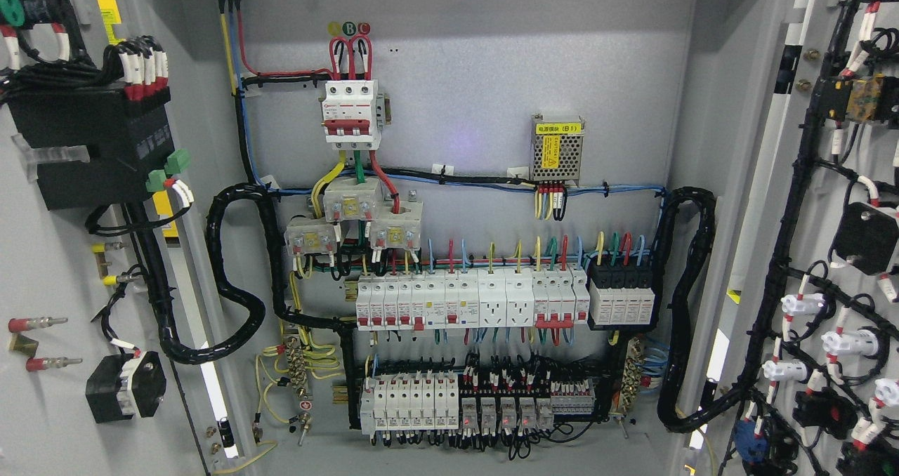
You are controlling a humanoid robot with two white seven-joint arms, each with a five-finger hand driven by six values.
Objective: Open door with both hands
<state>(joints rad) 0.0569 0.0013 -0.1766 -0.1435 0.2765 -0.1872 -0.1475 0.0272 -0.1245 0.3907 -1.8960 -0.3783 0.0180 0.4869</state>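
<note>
Both doors are standing wide open here: the left door (49, 265) is swinging out past the picture's left edge, the right door (829, 251) past the right, each one showing us its wired inner face. No hand is showing anywhere in this view, so whether the fingers are released, clenched or grasping something, I cannot tell.

Judging by how things lie, the opening looks done or very nearly so. If any push is left, the thing to do is press on bare grey panel near each door's outer edge, keeping fingers off the wiring bolted to the inner faces.

Between the doors, the back panel (463, 76) is sitting fully exposed. Up top a red breaker (351, 114) is feeding down to a breaker row (470, 300), with a power supply (556, 149) off to the right and a lower row of relays (502, 413). A thick black loom (235, 279) is looping from the cabinet to the left door, another loom (692, 307) is running to the right one. Those looms are the snag risk if either door is swinging further.
</note>
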